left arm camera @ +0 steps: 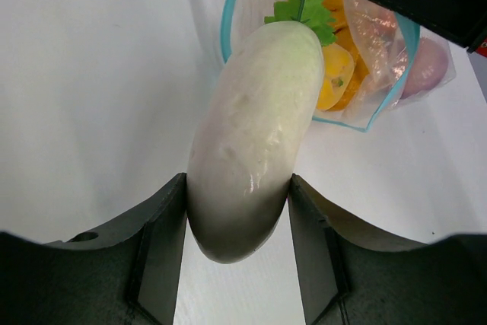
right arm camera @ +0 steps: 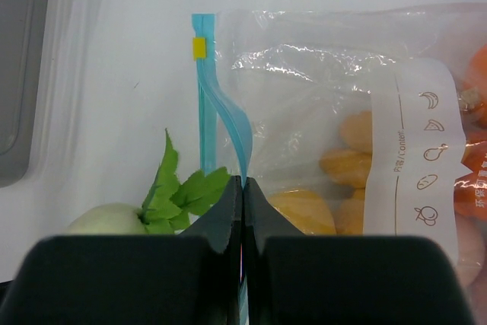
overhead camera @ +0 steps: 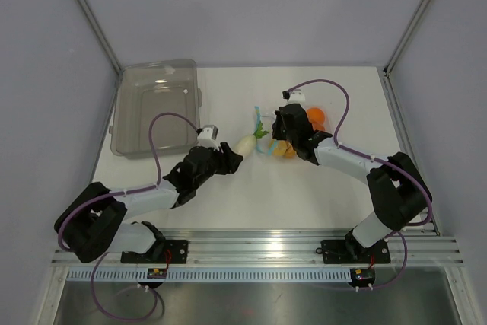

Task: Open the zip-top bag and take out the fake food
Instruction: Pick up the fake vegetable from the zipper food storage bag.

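white radish [left arm camera: 251,135] gripped in the left jaws, arm stretched low; right jaws pinch the zip-top bag [right arm camera: 304,104] by its strip.

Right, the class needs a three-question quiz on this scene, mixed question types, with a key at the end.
1. Which arm's fingers hold the white radish?
2. The right arm's fingers pinch: A) the zip-top bag's blue zip edge; B) the radish's leaves; C) nothing.
3. True or false: the bag is empty.
Key: 1, the left arm's fingers. 2, A. 3, false: yellow and orange pieces lie inside.
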